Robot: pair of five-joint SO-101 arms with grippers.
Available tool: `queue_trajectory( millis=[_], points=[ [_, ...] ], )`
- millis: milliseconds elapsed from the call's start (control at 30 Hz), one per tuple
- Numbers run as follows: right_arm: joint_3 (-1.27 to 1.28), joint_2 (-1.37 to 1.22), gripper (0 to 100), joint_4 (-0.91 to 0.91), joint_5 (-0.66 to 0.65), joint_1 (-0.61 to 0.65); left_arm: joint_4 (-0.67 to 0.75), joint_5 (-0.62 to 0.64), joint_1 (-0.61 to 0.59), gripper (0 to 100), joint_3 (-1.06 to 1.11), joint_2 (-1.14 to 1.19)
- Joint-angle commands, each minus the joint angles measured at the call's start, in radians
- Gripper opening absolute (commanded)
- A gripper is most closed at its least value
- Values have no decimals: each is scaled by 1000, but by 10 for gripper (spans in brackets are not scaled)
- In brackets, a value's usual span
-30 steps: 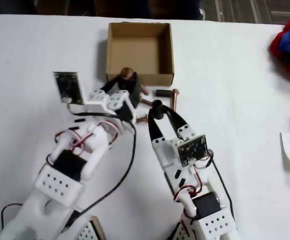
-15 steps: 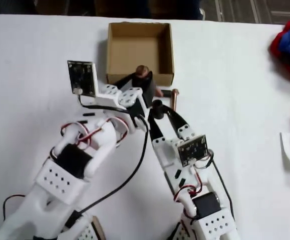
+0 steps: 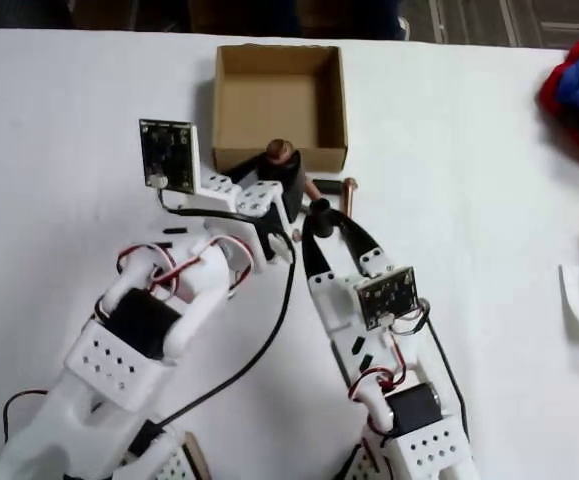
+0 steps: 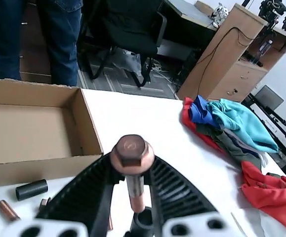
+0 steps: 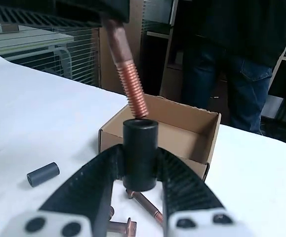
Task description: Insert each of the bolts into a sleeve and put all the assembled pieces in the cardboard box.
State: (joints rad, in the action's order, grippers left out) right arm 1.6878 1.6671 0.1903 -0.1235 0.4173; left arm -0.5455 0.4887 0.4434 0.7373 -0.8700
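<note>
The left gripper clamps a copper hex-head bolt, its tip at the mouth of the black cylindrical sleeve pinched by the right gripper. The brown cardboard box by the white table's far edge holds nothing. Loose bolts and a spare sleeve wait beside it.

Red, blue and teal cloths lie heaped on the white table.

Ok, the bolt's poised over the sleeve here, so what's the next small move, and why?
Probably the left gripper should ease the bolt down into the sleeve. The threaded tip sits right at the mouth of the upright sleeve, which the right gripper clamps, but the shank leans, so straightening it slightly first seems wise.
</note>
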Motion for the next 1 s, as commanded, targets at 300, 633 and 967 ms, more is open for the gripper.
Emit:
queue_trajectory(
  millis=[300,633,967],
  points=[
    [11,22,21,10,11,-5,-29,-11,43,27,-50,2],
    [11,22,21,7,11,-8,-120,-11,48,27,-134,6],
    [11,31,21,1,11,-4,-126,-11,48,27,-88,38]
  ],
)
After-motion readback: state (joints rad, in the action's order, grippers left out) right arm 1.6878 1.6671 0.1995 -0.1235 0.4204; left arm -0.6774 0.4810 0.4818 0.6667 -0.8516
